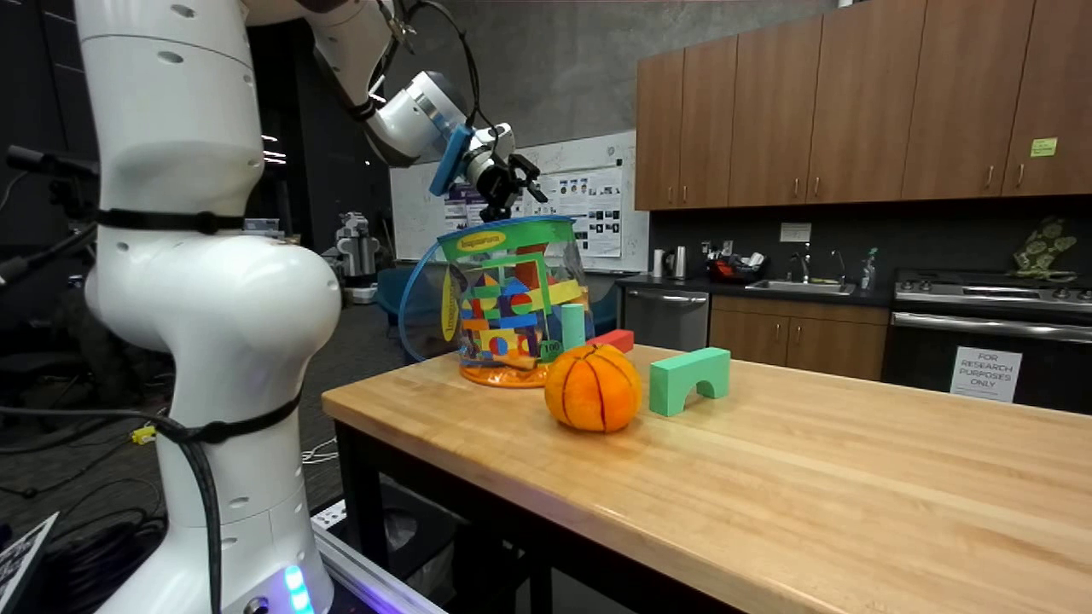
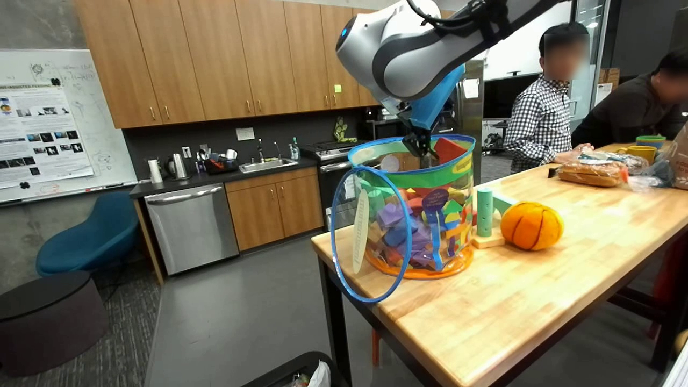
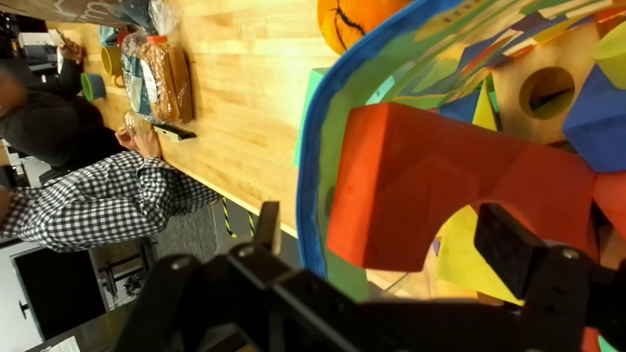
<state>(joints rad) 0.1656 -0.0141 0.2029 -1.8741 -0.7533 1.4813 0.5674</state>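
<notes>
Wrist view: where's the red arch block (image 3: 440, 166)?
Inside the clear tub (image 3: 308, 195), among other blocks (image 3: 596, 127).
Gripper (image 3: 384, 230)?
Just above the tub, released, jaws spread.
Around it?
Orange ball (image 1: 593, 388) on the worktop (image 1: 810, 477) near the tub; green arch block (image 1: 691, 368) near the ball.

1 blue-rimmed clear plastic drum (image 1: 546, 232); inside, 1 lg red arch block (image 3: 415, 181), other multicol blocks (image 3: 596, 122) uncountable; outside, 1 round orange dark-lined plush (image 1: 593, 388), 1 green arch block (image 1: 689, 373), 1 green cyl block (image 2: 485, 212), 2 people (image 2: 537, 121)
</notes>
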